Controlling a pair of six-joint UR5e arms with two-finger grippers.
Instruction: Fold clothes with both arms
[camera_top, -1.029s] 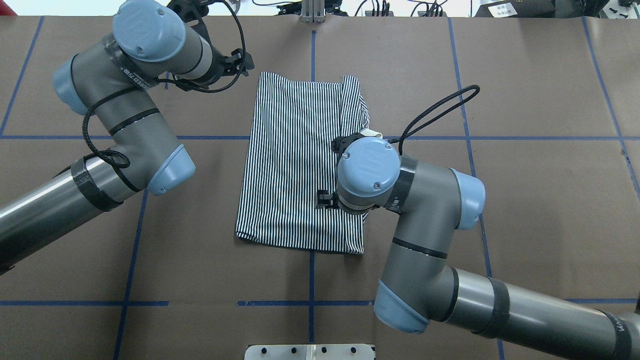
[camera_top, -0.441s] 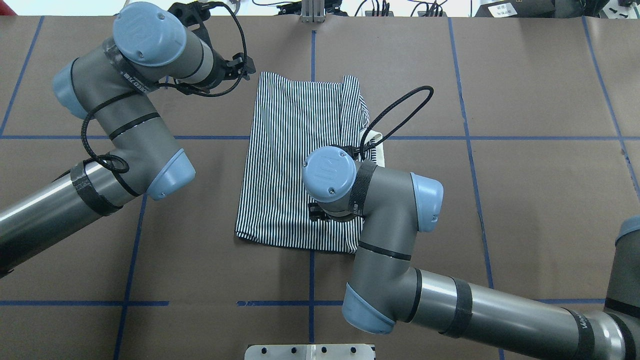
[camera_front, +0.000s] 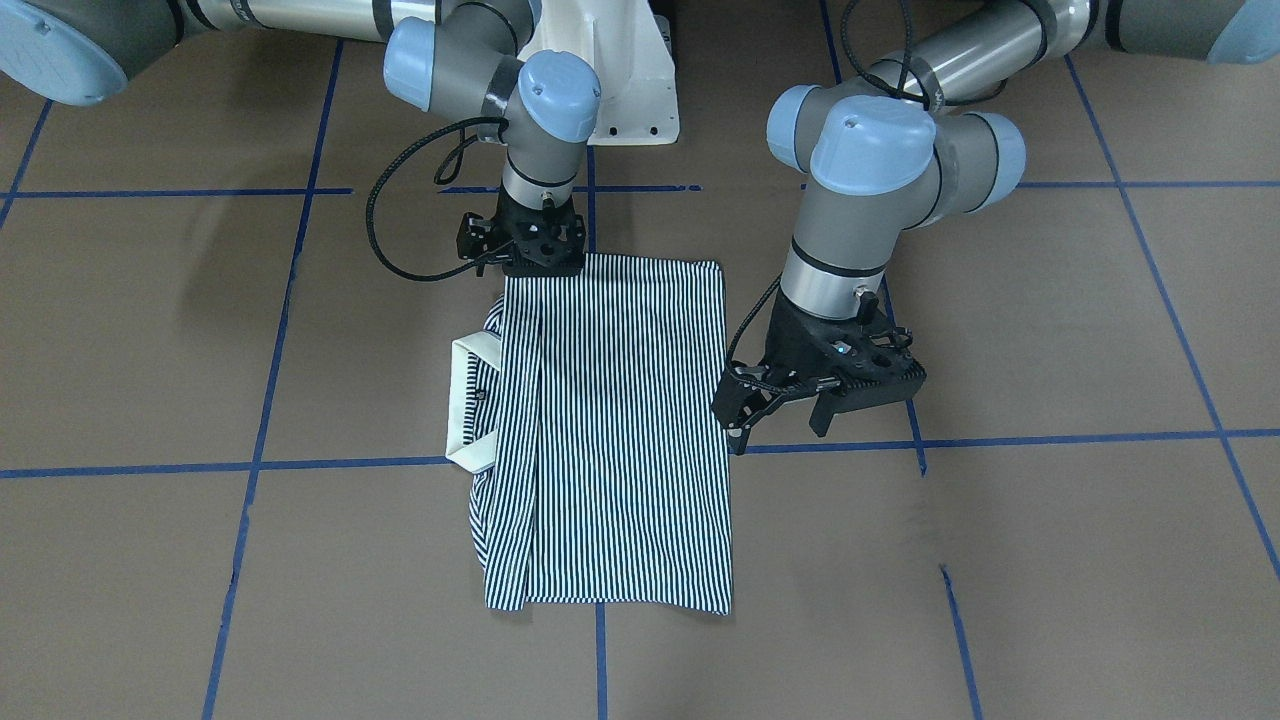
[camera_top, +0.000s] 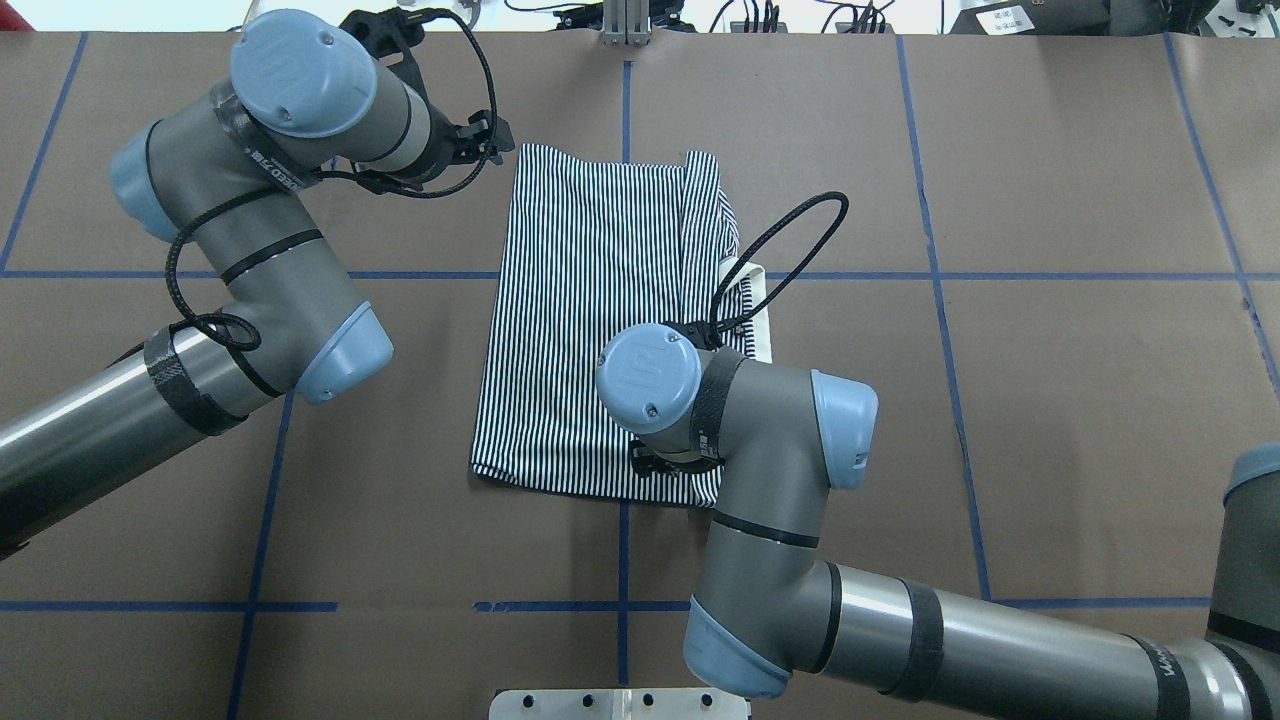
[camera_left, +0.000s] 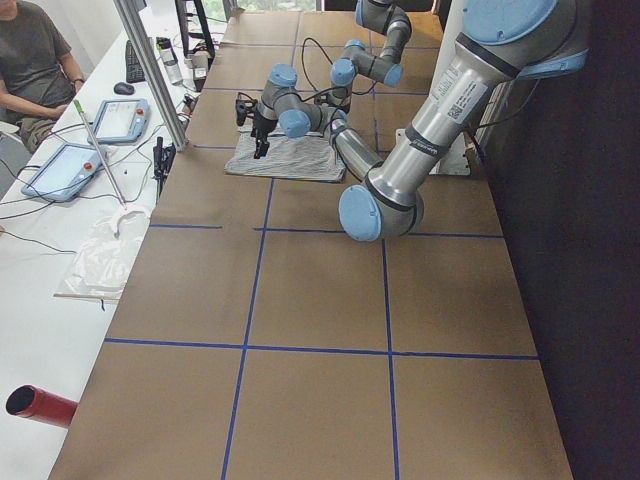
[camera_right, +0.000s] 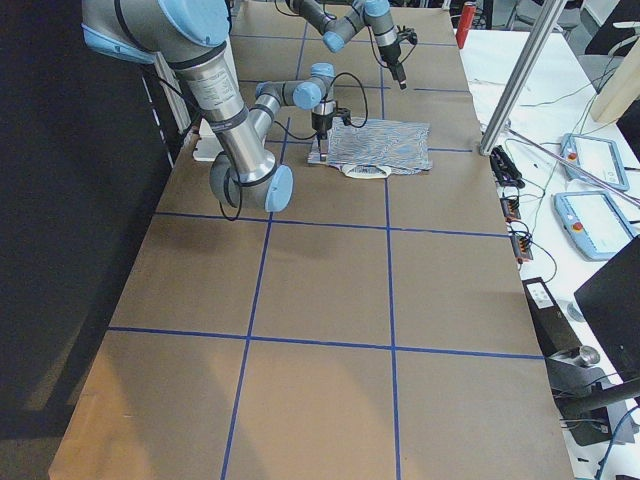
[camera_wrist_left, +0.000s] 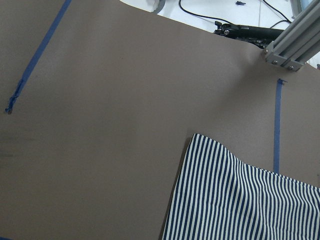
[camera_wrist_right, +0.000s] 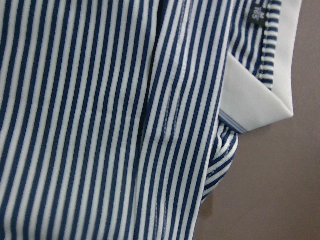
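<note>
The striped polo shirt lies folded into a long rectangle in the middle of the brown table. Its cream collar sticks out on my right side. In the front-facing view my left gripper hangs open above the table, just off the shirt's left edge, holding nothing. My right gripper points straight down at the shirt's edge nearest my base, partly hidden under its wrist. It is open, holding nothing. The right wrist view is filled with stripes and the collar.
Blue tape lines grid the brown table. The white pedestal base stands behind the shirt. An aluminium post and cables sit at the far edge. A person sits at a side table with tablets.
My right arm has swung left and back toward my base, carrying its gripper from the shirt's middle-right down to the near edge. The left arm has barely moved.
</note>
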